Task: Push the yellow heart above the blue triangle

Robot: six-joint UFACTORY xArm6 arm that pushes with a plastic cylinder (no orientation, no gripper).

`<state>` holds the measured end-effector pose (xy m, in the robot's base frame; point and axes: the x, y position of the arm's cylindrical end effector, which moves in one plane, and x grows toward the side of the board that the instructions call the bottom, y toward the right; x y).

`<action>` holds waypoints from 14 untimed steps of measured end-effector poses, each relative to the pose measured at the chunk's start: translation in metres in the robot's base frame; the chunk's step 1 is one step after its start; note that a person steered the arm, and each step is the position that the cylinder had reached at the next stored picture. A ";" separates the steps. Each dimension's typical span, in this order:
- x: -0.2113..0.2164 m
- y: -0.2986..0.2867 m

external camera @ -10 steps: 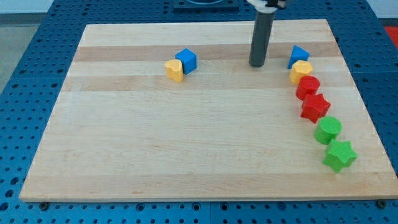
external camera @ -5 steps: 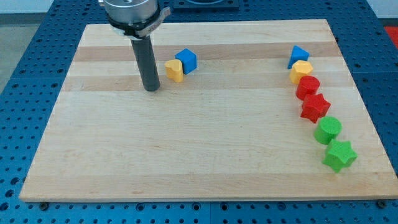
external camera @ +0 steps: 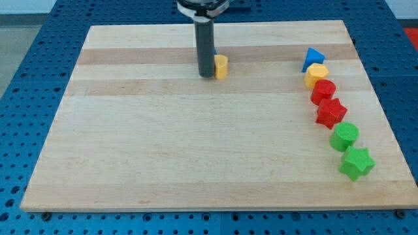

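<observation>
My tip point(external camera: 206, 75) is down on the wooden board point(external camera: 163, 150), far back and a bit left of the middle. The yellow heart point(external camera: 222, 66) sits just to the right of my tip and touches the rod. A tiny bit of blue peeks out behind the heart, but the rod hides most of it, so I cannot tell its shape. My rod has no hand, so nothing on it can spread or pinch; it only stands straight up and down. Far over on the right side is the blue triangle point(external camera: 313, 58), well apart from the heart. Just in front of it is another yellow block point(external camera: 316, 74), touching it. Then a line of blocks bends toward the near right corner: a red round block point(external camera: 323, 91), a red star point(external camera: 331, 112), a green round block point(external camera: 345, 136) and a green star point(external camera: 356, 162). The board lies on a blue table point(external camera: 26, 98) full of little holes.
</observation>
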<state>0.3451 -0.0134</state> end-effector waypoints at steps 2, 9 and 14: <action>-0.019 0.059; -0.065 0.165; -0.097 0.153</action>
<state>0.2485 0.1394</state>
